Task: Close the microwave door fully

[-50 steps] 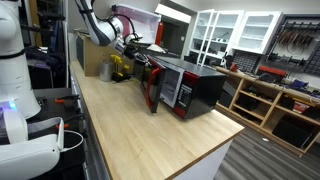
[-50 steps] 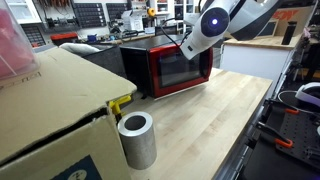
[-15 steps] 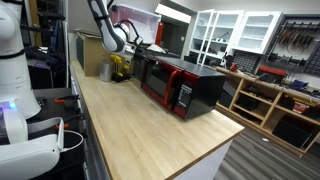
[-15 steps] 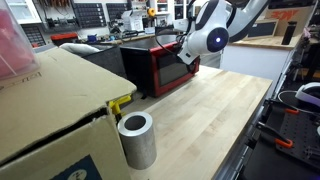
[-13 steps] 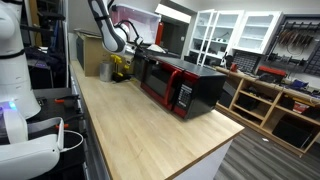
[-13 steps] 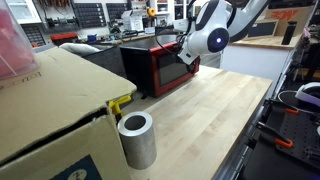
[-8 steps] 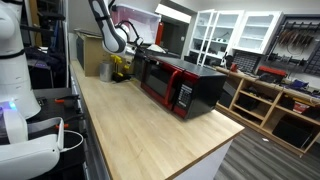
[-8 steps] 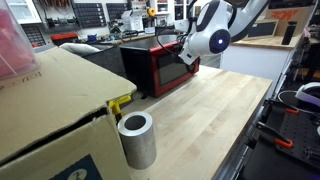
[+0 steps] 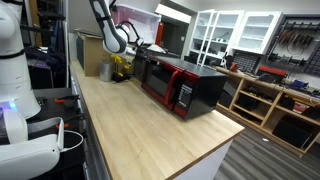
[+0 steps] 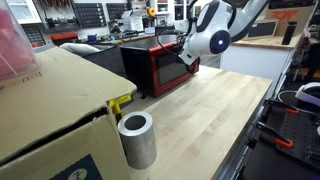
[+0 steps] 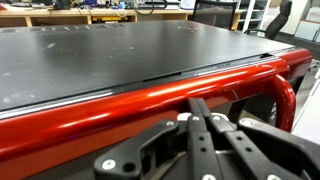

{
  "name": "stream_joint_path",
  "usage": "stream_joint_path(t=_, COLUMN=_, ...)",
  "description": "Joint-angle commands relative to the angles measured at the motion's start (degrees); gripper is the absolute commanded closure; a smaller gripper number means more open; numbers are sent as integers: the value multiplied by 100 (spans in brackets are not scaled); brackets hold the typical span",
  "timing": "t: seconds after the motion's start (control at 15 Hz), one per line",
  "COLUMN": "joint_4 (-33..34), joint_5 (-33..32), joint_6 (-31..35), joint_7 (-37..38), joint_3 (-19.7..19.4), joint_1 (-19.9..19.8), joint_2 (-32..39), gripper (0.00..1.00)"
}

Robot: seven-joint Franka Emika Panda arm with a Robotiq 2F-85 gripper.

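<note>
The microwave (image 9: 200,88) stands on the wooden countertop, with a glossy black casing and a red front; it also shows in an exterior view (image 10: 138,55). The microwave door (image 9: 157,82) lies flush with the front, as it does in an exterior view (image 10: 168,70). In the wrist view its red top edge (image 11: 150,95) and red handle (image 11: 287,100) sit below the black top. My gripper (image 11: 200,104) is shut, its fingertips pressed on the door's upper edge. It shows in both exterior views (image 9: 141,52) (image 10: 182,52).
A brown cardboard box (image 10: 50,110) and a grey metal cylinder (image 10: 137,140) stand near the camera. Another box (image 9: 98,62) and a yellow item (image 9: 120,66) sit behind the microwave. A white robot (image 9: 15,90) stands beside the countertop (image 9: 140,130).
About three seconds ago the door stood ajar; now it lies flush with the front. Over the last second the arm and door have moved only slightly.
</note>
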Motion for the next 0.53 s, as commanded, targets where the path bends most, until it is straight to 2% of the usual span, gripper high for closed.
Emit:
stream_joint_path(t=0.0, joint_4=669, joint_5=-309, joint_6=-17, joint_7=170, joint_3=-177, joint_1=-169, joint_2=375, gripper=100)
stream_joint_path(t=0.47, joint_4=677, joint_5=-160, joint_6=27, joint_7=362, joint_3=-192, joint_1=-184, joint_2=391, gripper=100)
